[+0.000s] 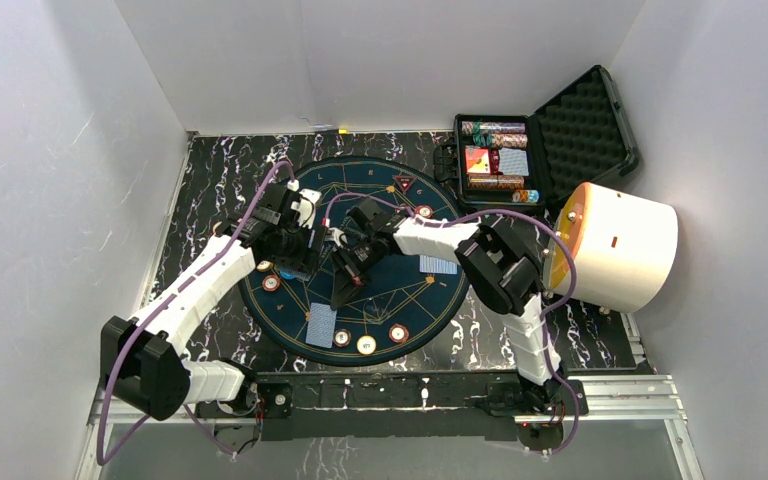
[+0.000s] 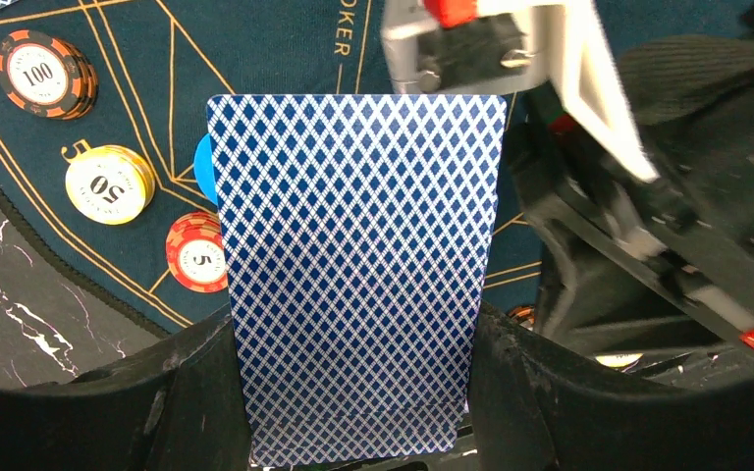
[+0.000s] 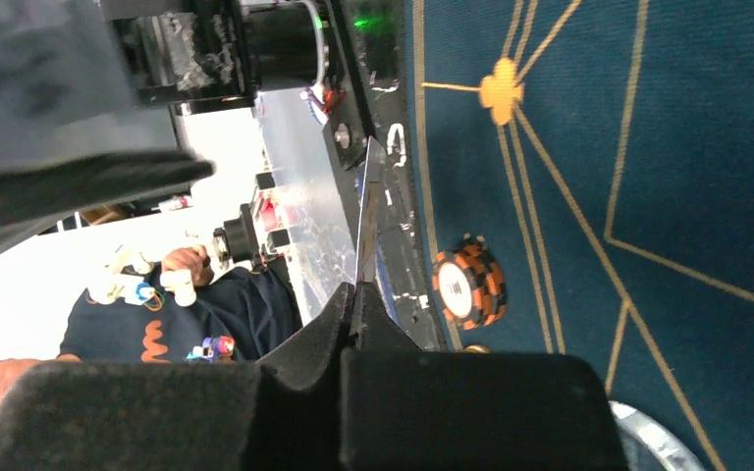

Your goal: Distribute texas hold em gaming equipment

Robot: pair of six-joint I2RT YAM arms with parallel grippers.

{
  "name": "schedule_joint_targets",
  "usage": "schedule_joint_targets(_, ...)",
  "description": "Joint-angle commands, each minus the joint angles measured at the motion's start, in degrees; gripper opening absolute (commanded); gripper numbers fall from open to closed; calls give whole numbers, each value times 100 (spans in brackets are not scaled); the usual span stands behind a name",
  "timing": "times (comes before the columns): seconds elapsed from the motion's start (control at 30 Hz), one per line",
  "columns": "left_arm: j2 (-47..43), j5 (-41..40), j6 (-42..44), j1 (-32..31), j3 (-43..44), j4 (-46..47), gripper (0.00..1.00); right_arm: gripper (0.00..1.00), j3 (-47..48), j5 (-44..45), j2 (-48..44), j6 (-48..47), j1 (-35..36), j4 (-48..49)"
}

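Note:
In the left wrist view a stack of playing cards with blue patterned backs stands between the fingers of my left gripper. The gripper is shut on its two sides. The top card sits offset above the ones beneath. My right gripper is shut on a single card, seen edge-on. Both grippers meet over the round poker mat, left gripper beside right gripper. On the mat lie a 100 chip, a 50 chip, a 5 chip and a blue disc.
Two face-down cards and more chips lie on the mat. An open black case with chip rolls and card boxes stands at the back right. A big white cylinder sits right of the mat.

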Motion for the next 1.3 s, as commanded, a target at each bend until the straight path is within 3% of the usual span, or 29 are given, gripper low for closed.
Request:
schedule_joint_targets(0.0, -131, 50, -64, 34, 299, -69, 0, 0, 49, 177, 175, 449, -42, 735)
schedule_joint_targets(0.13, -90, 94, -100, 36, 283, -50, 0, 0, -169, 433, 189, 928, -20, 1351)
schedule_joint_targets(0.3, -99, 92, -116, 34, 275, -79, 0, 10, -309, 649, 173, 1028, 24, 1412)
schedule_joint_targets(0.4, -109, 133, -116, 37, 294, -97, 0, 24, -352, 741, 84, 836, 64, 1136)
schedule_joint_targets(0.5, -124, 256, -56, 32, 301, -85, 0, 44, -512, 1065, -273, 542, -34, 711)
schedule_joint_targets(0.7, -118, 669, 202, 21, 206, -36, 0, 67, -952, 1852, -1400, 10, -631, -11)
schedule_joint_targets(0.8, -154, 728, 326, -60, 128, -18, 0, 75, -1279, 1898, -1845, 156, -1038, 292)
schedule_joint_targets(1.1, -176, 638, 736, -573, 94, 30, 0, 84, -1438, 907, -1911, 1289, -1439, 2141)
schedule_joint_targets(1.27, -149, 661, 849, -752, 84, 32, 0, 79, -1229, 454, -1530, 1712, -1417, 2735)
